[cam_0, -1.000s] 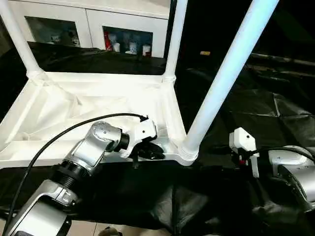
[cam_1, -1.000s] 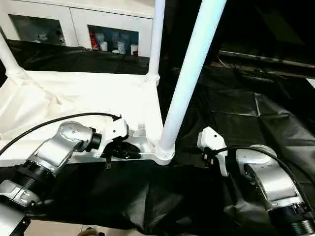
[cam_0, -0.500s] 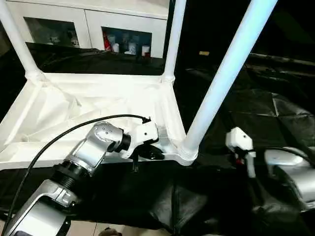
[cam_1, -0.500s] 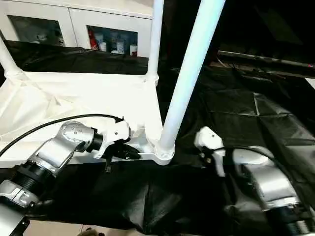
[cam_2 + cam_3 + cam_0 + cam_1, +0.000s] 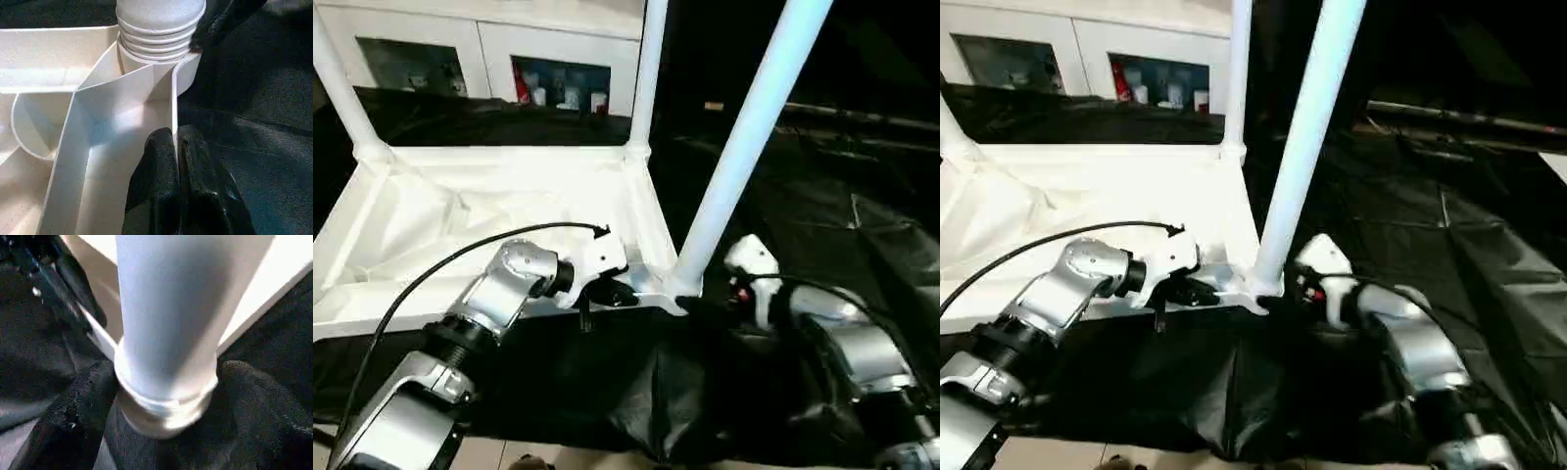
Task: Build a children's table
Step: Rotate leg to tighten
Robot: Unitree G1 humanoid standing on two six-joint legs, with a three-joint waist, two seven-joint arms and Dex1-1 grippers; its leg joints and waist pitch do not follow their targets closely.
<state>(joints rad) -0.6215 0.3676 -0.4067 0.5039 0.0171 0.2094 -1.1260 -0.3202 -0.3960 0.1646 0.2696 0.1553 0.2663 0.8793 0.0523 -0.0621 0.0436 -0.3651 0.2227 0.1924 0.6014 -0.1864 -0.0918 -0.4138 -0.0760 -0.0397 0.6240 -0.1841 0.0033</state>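
I find the children's table top (image 5: 489,211) lying upside down on the black sheet (image 5: 862,225), ribbed underside up, with three legs visible standing in its corner sockets. The leg that matters is the near-right leg (image 5: 744,147): its long axis runs up from the near-right corner socket (image 5: 680,286) and leans away to my right as it rises.

My right end effector (image 5: 166,396) is at the foot of that leg. In the right wrist view its two black fingers (image 5: 83,396) stand spread, one on each side of the collared end, around it and not clamped; I judge nothing is gripped there yet. The leg lies directly ahead along the fingers, crossing them at roughly a right angle.

My left end effector (image 5: 177,171) is clenched on the thin upright rim wall (image 5: 173,112) of the top, just short of the same corner. In the left wrist view the ribbed collar (image 5: 159,34) sits in the socket straight ahead of it.

The right arm is the nearer to the leg; the left holds the top. I judge the coming move to be closing the right fingers across the collar, then pressing or turning along the leg's axis to seat it. The lean suggests it may not be fully home.
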